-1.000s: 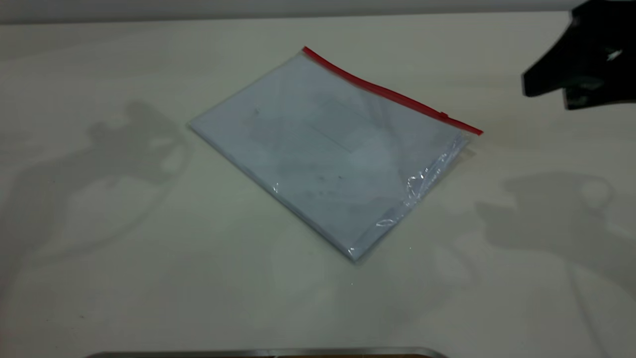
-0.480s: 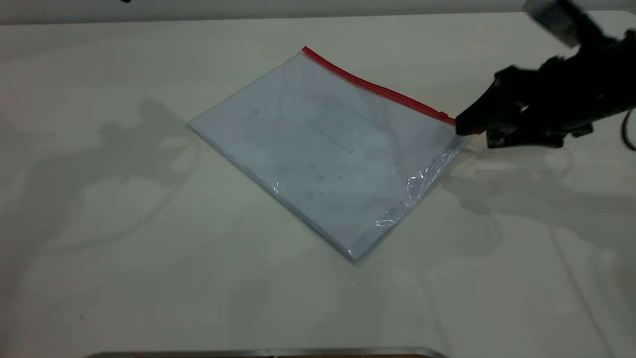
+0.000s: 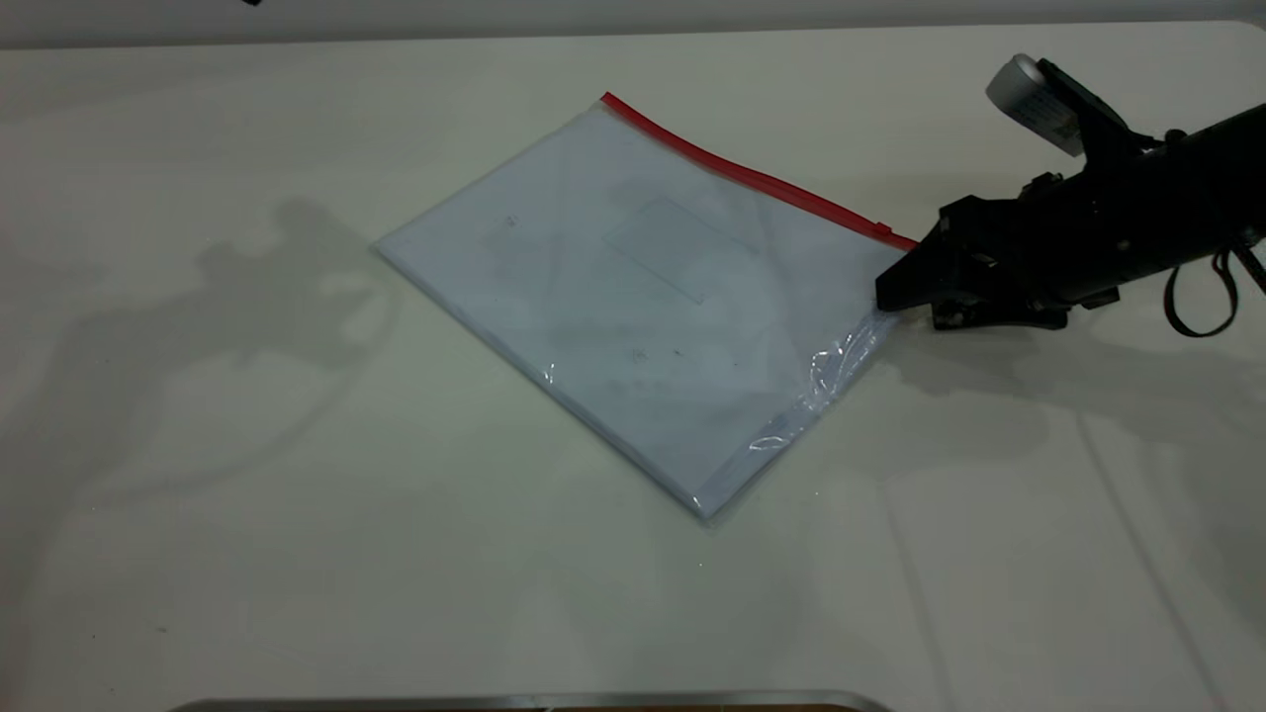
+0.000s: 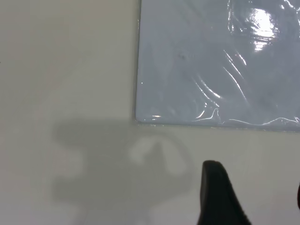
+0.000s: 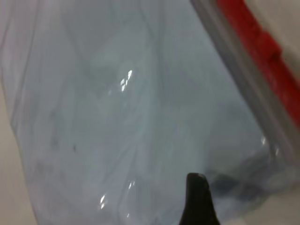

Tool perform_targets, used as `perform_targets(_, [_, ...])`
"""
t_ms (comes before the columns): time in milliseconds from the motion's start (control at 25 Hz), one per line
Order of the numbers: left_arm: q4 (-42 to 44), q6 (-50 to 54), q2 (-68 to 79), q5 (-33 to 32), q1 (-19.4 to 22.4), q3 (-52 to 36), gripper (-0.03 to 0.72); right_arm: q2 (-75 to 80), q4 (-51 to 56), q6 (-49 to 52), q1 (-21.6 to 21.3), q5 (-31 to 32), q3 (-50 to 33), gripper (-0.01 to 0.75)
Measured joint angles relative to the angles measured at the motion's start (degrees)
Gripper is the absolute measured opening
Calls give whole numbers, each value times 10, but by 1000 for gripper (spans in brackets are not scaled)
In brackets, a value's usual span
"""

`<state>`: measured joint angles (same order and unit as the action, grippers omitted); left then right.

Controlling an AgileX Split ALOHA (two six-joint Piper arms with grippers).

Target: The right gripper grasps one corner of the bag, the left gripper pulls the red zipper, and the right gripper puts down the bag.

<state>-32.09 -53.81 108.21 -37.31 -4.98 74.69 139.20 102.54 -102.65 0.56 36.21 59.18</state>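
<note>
The bag (image 3: pixel 653 297) lies flat on the table (image 3: pixel 247 514), its red zipper (image 3: pixel 762 178) along the far edge, with the right gripper (image 3: pixel 890 294) at the zipper-end corner, grip impossible to judge, while only the left wrist view shows the left gripper (image 4: pixel 220 197) hovering off another corner, its state unclear.

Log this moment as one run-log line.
right gripper: at bag corner by red zipper end | left gripper: off bag | bag: flat on table
</note>
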Motion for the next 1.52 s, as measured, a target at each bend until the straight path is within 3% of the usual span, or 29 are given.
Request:
perform_targets(280, [0,0,0,0,0,0,464,29,1,0,0,43,40,580])
perform_targets(360, [0,0,0,0,0,0,464,34,1,0,0,57,41,540])
perform_targets(440, [0,0,0,0,0,0,464,34,1,0,0,64,41,426])
perform_targets(600, [0,-6,0,0,0,0,464,35,-3,-6,0,81,53,75])
perform_targets(640, [0,-13,0,0,0,0,464,35,-11,-13,0,87,60,42])
perform_targets(840, [-4,-76,0,0,-5,0,464,36,-129,-39,0,135,126,36])
perform_targets(1040, [-35,-156,3,2,-34,0,464,39,-284,25,11,167,220,36])
perform_targets(1280, [-80,-242,47,4,-84,4,464,39,-437,98,61,181,321,35])
perform_targets(1520, [-134,-348,88,11,-122,5,464,40,-513,105,120,188,384,35])
